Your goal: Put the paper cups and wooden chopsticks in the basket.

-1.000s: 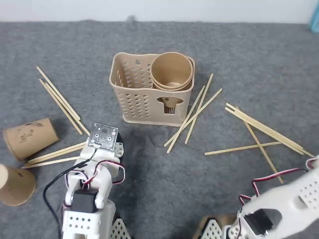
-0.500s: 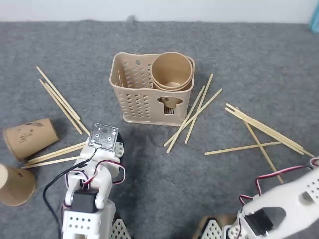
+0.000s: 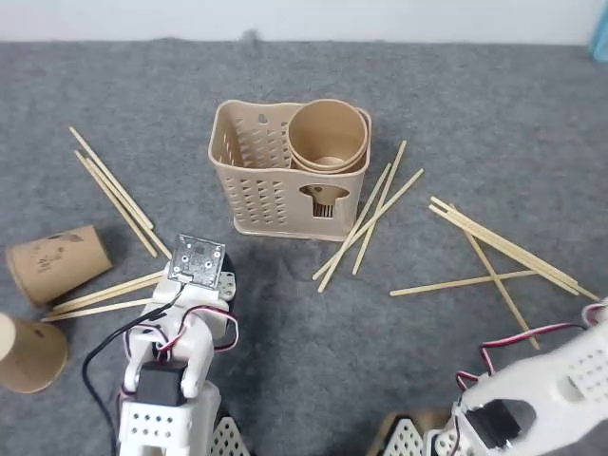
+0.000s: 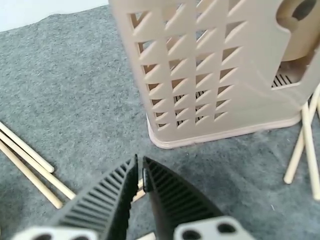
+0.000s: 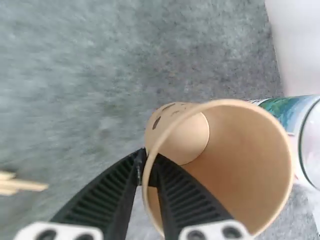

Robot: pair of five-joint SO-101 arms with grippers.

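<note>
Paper cup (image 5: 235, 165): rim pinched in right claw (image 5: 146, 162), one finger inside, one outside, probably so it carries easy | left claw (image 4: 139, 172) pressed together, empty, near basket (image 3: 271, 195) | chopsticks (image 3: 370, 217) loose on worktop (image 3: 475, 114)

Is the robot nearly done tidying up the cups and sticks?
Not yet. Done: stacked cups stand in the basket. In hand: the right gripper pinches the rim of another paper cup. Left: a tipped cup and a second tipped cup lie on the carpet, and chopsticks are scattered on the carpet on both sides of the basket.
</note>
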